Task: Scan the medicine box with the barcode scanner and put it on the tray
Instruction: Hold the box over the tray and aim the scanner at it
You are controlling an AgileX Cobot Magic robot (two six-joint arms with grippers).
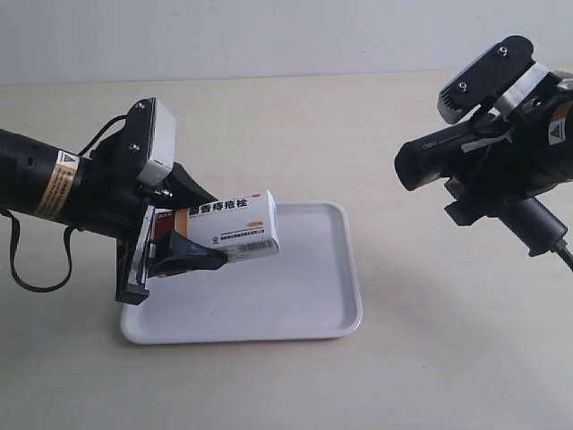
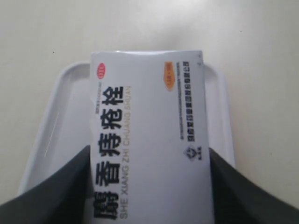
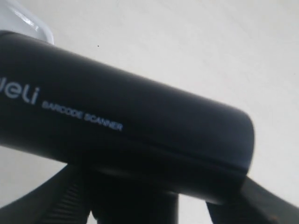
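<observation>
The medicine box (image 1: 235,227), white with Chinese lettering and a barcode on its side, hangs just above the near left part of the tray (image 1: 309,296). My left gripper (image 1: 192,235) is shut on it, one black finger on each long side. In the left wrist view the medicine box (image 2: 149,140) fills the middle, with the tray (image 2: 70,107) under it. The barcode scanner (image 1: 448,152) is held in the air at the right, its head pointing toward the box. My right gripper (image 1: 488,179) is shut on it. The right wrist view shows the barcode scanner (image 3: 121,121) close up.
A beige tabletop (image 1: 358,125) lies all round the tray. The scanner's black cable (image 1: 566,255) runs off the right edge. A black cable (image 1: 27,269) loops below the arm at the left. A corner of the tray (image 3: 25,21) shows in the right wrist view.
</observation>
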